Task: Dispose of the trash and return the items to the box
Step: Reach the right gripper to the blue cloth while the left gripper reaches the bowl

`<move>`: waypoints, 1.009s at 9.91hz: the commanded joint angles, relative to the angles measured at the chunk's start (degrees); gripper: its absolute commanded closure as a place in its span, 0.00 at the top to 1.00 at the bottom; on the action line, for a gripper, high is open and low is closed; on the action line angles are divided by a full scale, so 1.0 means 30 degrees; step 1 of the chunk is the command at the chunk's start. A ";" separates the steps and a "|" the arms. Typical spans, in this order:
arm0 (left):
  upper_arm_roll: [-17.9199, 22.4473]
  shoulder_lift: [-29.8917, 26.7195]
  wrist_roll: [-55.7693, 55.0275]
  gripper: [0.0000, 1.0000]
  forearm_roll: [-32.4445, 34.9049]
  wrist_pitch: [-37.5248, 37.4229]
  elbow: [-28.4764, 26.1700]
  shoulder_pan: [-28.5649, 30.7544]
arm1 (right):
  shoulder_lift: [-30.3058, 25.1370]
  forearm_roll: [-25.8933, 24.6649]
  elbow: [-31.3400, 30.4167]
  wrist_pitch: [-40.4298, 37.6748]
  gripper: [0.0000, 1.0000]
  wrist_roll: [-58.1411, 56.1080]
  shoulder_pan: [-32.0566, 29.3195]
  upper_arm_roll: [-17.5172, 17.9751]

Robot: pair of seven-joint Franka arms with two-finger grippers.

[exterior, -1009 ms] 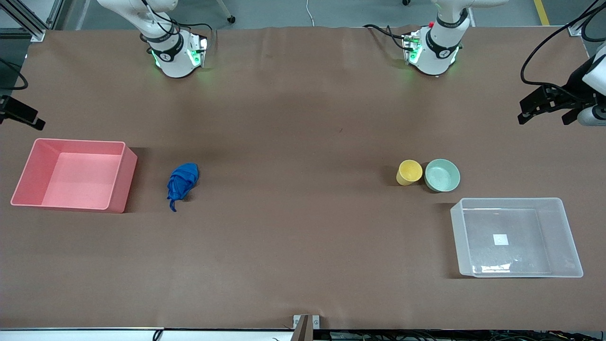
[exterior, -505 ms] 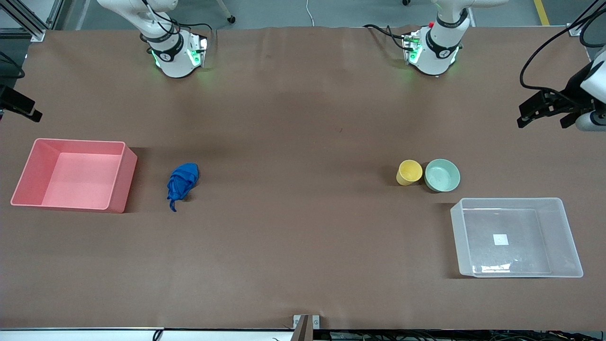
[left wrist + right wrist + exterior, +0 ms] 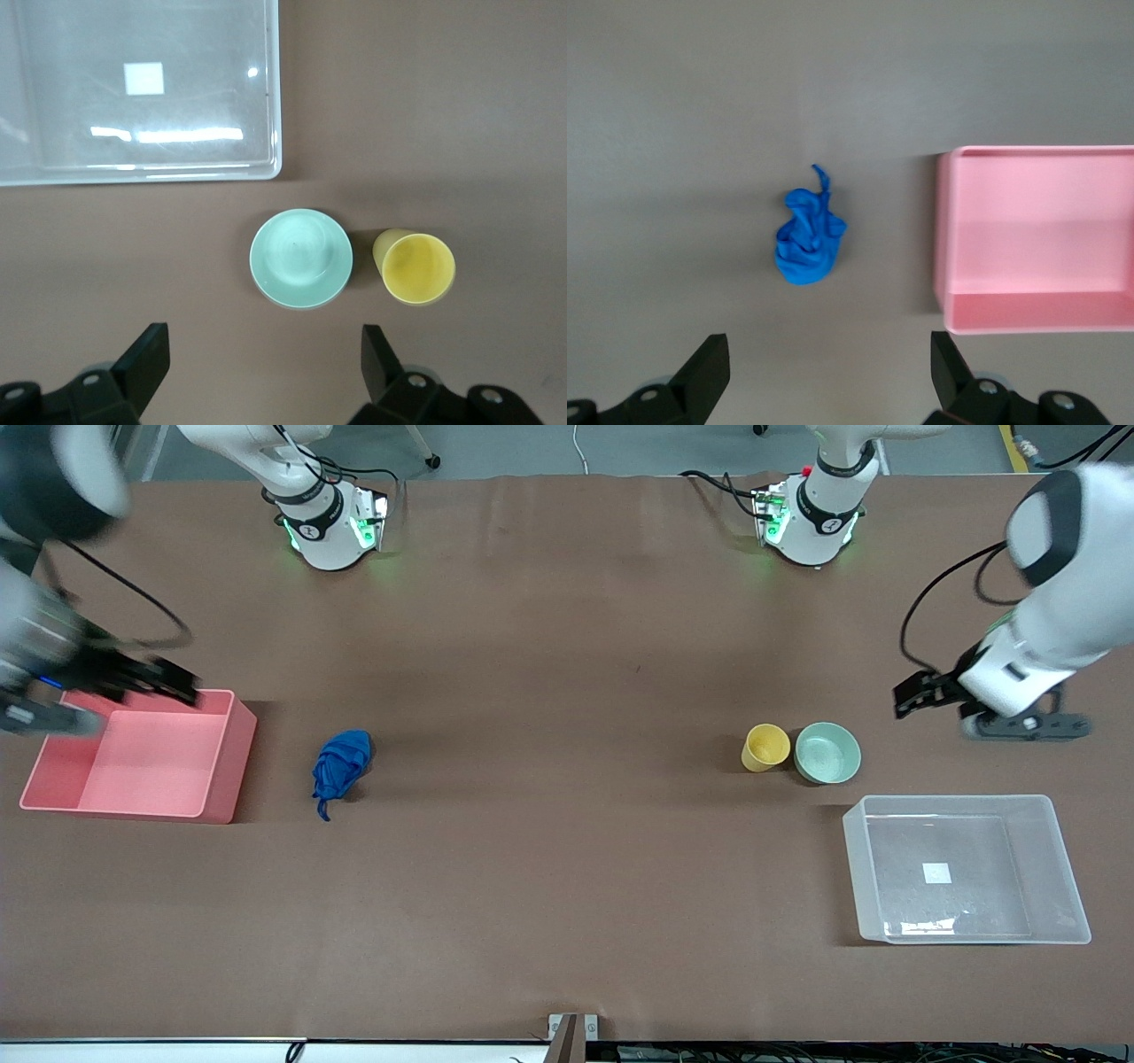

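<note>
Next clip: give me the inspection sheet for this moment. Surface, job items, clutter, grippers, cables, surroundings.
Surface: brown paper-covered table, flat, no spills.
Trash: crumpled bright blue wad on the table beside the pink opaque bin, not in it.
Items: small yellow plastic cup and pale mint-green round bowl, upright, side by side, outside the box.
Box: clear rectangular plastic bin, holds only a white label.
Clutter: nothing seen.
Grippers: left gripper open, near the bowl; right gripper open, over the pink bin's rim.
Cables: black cables along both arms.
Surroundings: grey floor, metal framing.
</note>
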 commanded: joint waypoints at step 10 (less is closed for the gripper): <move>0.0152 0.6836 0.0258 0.43 0.0417 1.3290 -0.6387 0.0465 | 0.6185 -0.0136 -0.8582 1.5438 0.68 0.0488 0.1493 -0.0108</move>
